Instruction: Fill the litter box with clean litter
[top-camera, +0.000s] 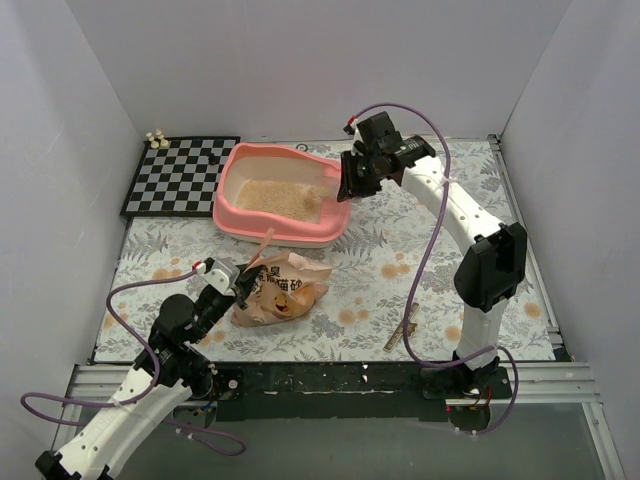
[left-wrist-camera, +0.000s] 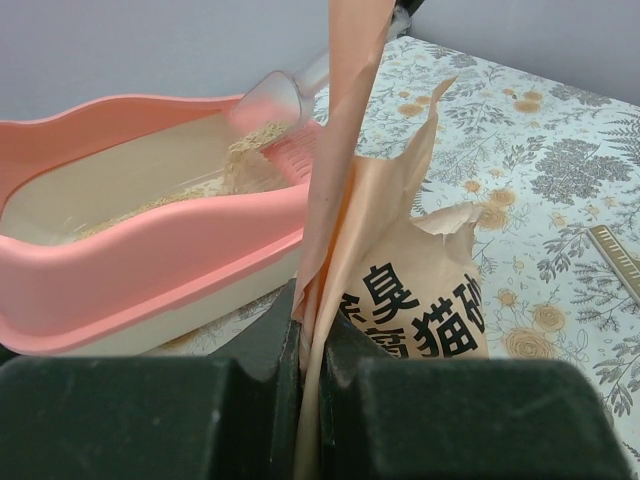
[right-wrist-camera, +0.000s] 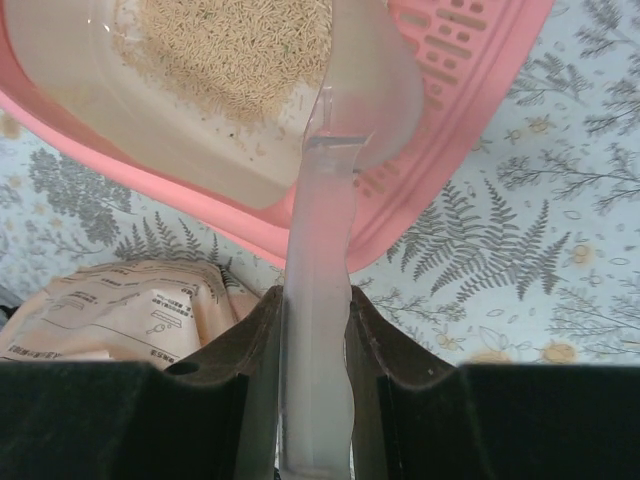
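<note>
Some clean litter (top-camera: 280, 196) lies heaped in the pink litter box (top-camera: 280, 233), upper centre of the top view, beside the checkerboard (top-camera: 180, 175). Right jaws are clamped on a translucent scoop (right-wrist-camera: 318, 250) over its grille end. Left jaws pinch the printed bag (top-camera: 290, 288) on the worktop (top-camera: 400, 230), lower left.

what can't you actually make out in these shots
What is left inside the bag: top view, its crumpled folds cover the opening; left wrist view shows only its outside.
Scoop contents: right wrist view, seen from behind through its cloudy bowl.
Pieces on the checkerboard corner: top view, too small to name.
Ruler-like strip: left wrist view, cut off by the right edge.
</note>
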